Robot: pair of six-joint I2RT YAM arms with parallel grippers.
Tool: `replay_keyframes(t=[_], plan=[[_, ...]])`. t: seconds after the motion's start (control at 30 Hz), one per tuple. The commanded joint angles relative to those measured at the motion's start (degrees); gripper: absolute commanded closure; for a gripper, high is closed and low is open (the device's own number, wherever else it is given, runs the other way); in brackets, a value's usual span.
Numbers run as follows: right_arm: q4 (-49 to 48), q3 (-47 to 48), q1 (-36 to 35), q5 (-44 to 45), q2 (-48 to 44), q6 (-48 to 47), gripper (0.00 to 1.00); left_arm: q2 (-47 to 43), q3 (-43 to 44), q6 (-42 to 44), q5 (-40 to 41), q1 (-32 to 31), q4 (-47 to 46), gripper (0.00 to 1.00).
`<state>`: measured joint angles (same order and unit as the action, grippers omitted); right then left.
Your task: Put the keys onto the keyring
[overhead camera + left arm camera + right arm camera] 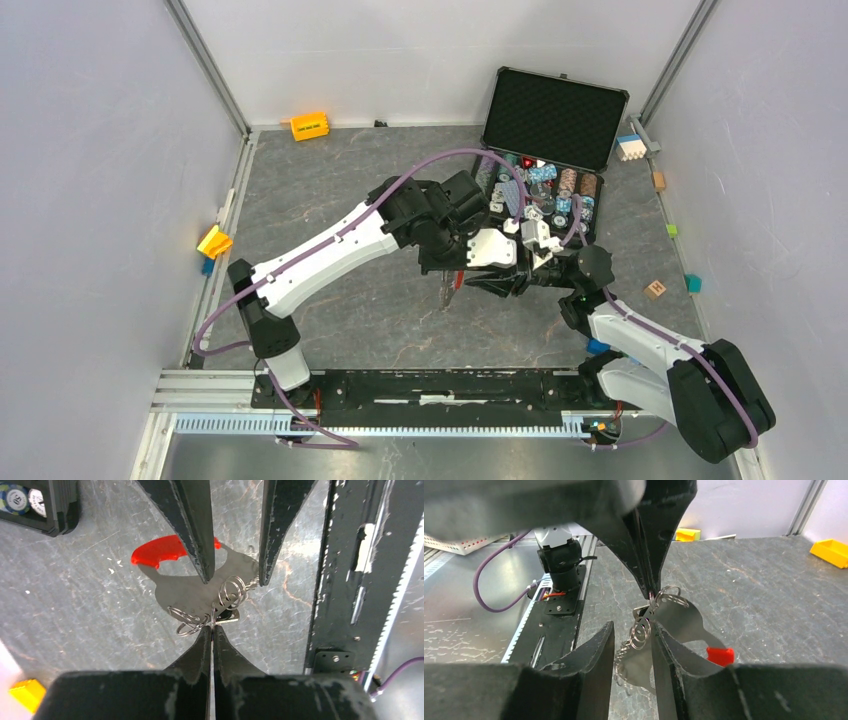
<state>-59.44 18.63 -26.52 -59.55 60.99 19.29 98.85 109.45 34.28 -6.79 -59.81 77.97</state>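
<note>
The keyring hangs in the air between my two grippers: silver split rings (231, 592) on a flat silver plate (195, 595) with a red fob (160, 550). My left gripper (212, 630) is shut on one thin ring at the plate's edge. My right gripper (633, 630) is open, its fingers on either side of the hanging rings (641, 630) without closing on them. A small flat silver piece (229, 616) that may be a key sits at the rings. In the top view both grippers (447, 272) (487, 283) meet mid-table above the red fob (457, 282).
An open black case (555, 110) of poker chips stands behind the grippers. An orange block (309, 126) lies at the back wall and a yellow block (214, 242) at the left wall. The black base rail (430, 385) runs along the near edge.
</note>
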Motion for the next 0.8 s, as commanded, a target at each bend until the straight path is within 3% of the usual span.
replay_keyframes(t=[0.0,0.6,0.77], plan=[[-8.56,-1.06,-0.01,1.76,-0.15,2.59,0.62,-0.05,2.27,5.10,6.56,-1.16,1.86,0.98],[-7.46,-1.70,1.19,3.74,-1.03,1.54,0.61,0.33,-3.74,9.23,33.42,-7.37,5.49,0.98],[-7.18,-1.85,1.52,3.58,-1.40,1.35,0.61,0.95,-2.70,9.14,33.80,-7.82,7.06,0.98]])
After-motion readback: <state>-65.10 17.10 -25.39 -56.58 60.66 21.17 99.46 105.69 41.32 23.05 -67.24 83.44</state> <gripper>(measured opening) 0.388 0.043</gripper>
